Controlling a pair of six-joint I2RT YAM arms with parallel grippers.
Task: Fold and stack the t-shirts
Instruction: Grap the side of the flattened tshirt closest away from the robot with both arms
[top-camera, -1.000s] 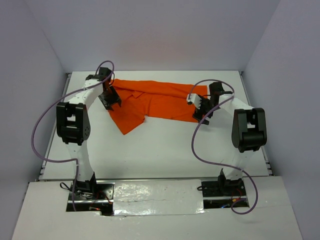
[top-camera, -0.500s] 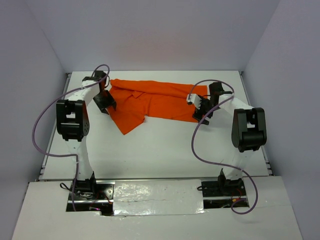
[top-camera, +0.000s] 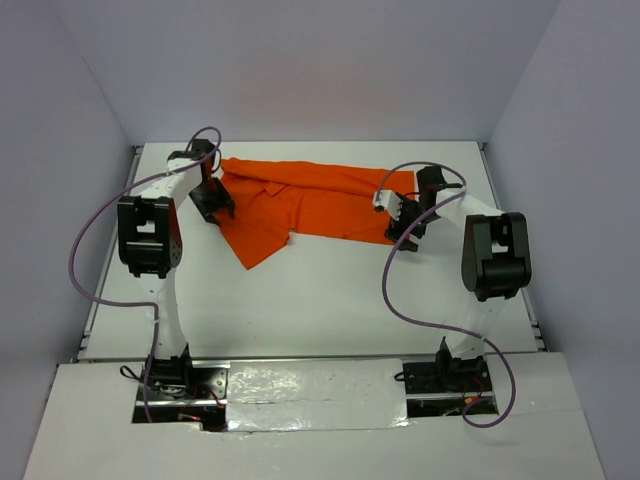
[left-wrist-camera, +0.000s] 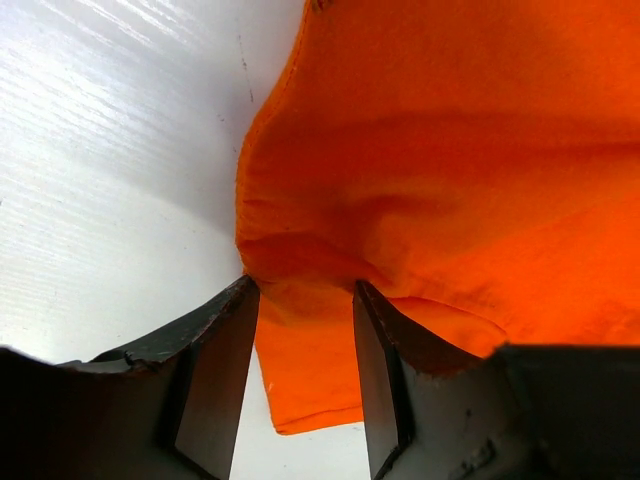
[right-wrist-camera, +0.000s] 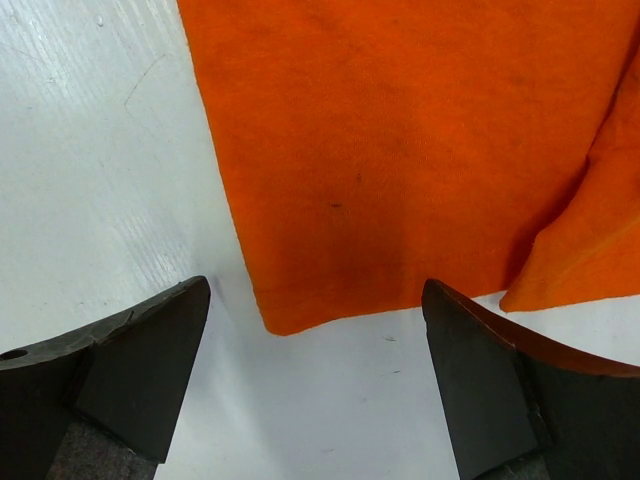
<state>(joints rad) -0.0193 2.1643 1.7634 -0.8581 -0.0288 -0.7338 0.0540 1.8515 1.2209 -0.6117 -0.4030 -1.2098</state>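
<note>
The orange t-shirt (top-camera: 310, 200) lies spread and creased across the far half of the white table, one flap pointing toward the near left. My left gripper (top-camera: 214, 200) is at the shirt's left edge. In the left wrist view its jaws (left-wrist-camera: 303, 285) stand partly open, tips down on puckered cloth (left-wrist-camera: 450, 150), with fabric showing in the gap. My right gripper (top-camera: 405, 222) is at the shirt's near right corner. In the right wrist view it (right-wrist-camera: 315, 283) is wide open and empty, straddling the corner of the hem (right-wrist-camera: 380, 130) just above the table.
The white table (top-camera: 320, 290) is walled by grey panels at the left, back and right. Purple cables loop from both arms. The arm bases sit on a foil-covered strip (top-camera: 310, 385) at the near edge.
My left gripper has come down a little at the shirt's left edge. The right arm has barely moved. The shirt's outline is about the same.
</note>
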